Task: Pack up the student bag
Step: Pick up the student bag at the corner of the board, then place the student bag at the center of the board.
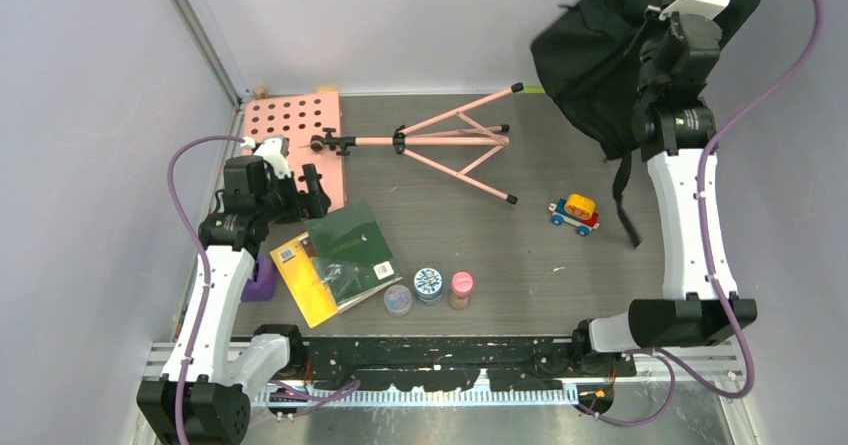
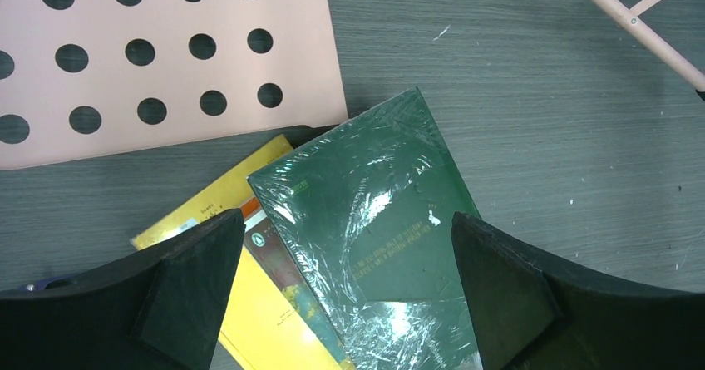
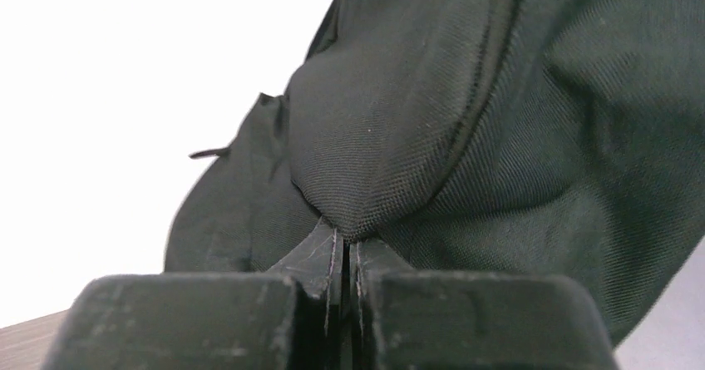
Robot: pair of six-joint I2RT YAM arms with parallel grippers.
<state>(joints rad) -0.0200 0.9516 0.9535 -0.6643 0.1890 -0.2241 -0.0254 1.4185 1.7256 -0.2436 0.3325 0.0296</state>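
While the right arm stands raised in the upper right of the overhead view, the student bag (image 1: 590,55) hangs bunched beside its wrist, a black mass against the back wall. One strap trails down toward the surface (image 1: 560,285). In the right wrist view the right gripper (image 3: 343,249) is clenched, its jaws pressed together with only a hairline between them. A bulging fold of the bag's black fabric is pinched at their tips. Whether the bottom of the bag touches the surface cannot be told.

At the left of the overhead view the left gripper (image 2: 347,254) is released, its fingers (image 2: 195,270) spread wide. It hovers above a green book (image 2: 366,229) wrapped in shiny film. The book lies tilted on top of a yellow book (image 2: 249,320), whose edge shows to the left. A pink perforated board (image 2: 158,54) lies flat in the upper left of that wrist view, its lower edge just beside the corners of both books.

A pink tripod stand (image 1: 450,140) lies on its side in the middle of the surface, its head end touching the board. A small toy car (image 1: 574,213) sits near the hanging strap. Three small round jars (image 1: 429,285) stand in a row near the lower centre, just right of the books. A purple object (image 1: 262,280) shows beside the left arm.
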